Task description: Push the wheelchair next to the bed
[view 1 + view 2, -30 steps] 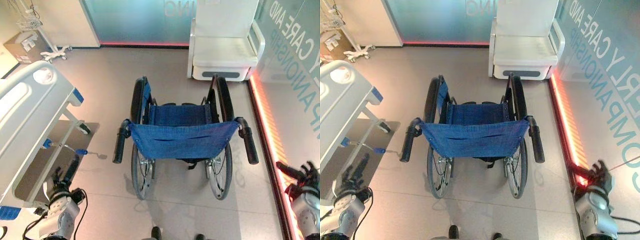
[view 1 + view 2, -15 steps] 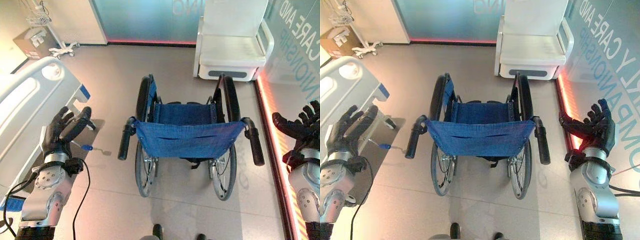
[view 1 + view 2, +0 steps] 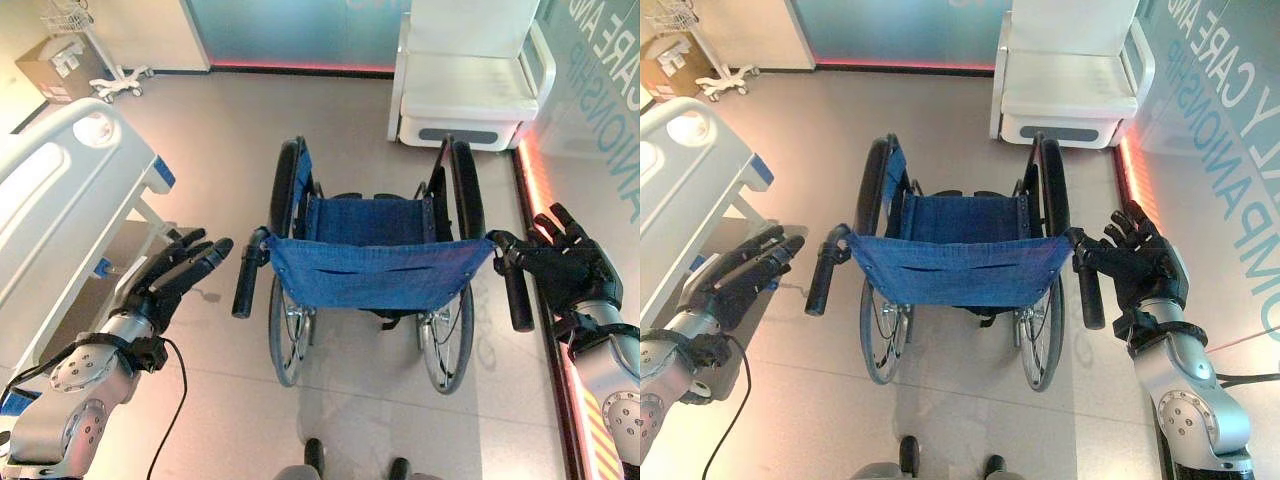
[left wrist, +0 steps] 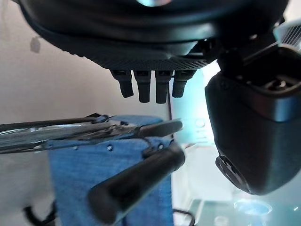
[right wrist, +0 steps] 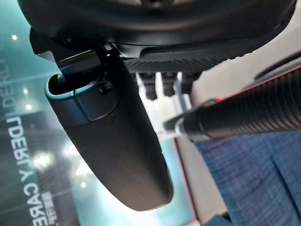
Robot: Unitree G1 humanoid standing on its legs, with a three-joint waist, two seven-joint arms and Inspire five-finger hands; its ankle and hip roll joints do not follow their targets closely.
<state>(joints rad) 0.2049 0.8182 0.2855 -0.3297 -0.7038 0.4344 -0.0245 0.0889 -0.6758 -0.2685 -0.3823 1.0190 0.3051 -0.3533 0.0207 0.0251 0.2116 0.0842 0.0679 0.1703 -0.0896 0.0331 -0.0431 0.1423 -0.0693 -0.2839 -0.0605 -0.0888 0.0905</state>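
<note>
Your wheelchair (image 3: 375, 270) stands mid-floor with its blue back toward you, its long axis running from near to far. The bed (image 3: 60, 200) lies well apart on its left, roughly parallel. The two push handles point back at you: the left handle (image 3: 245, 285) and the right handle (image 3: 516, 293). Your right hand (image 3: 570, 265) is just beside its handle, fingers spread and released, thumb at the grip's far end. Your left hand (image 3: 175, 275) sits near its handle with a gap between, fingers straight, holding nothing. The right hand looks nearer. A white armchair (image 3: 470, 90) stands beyond.
</note>
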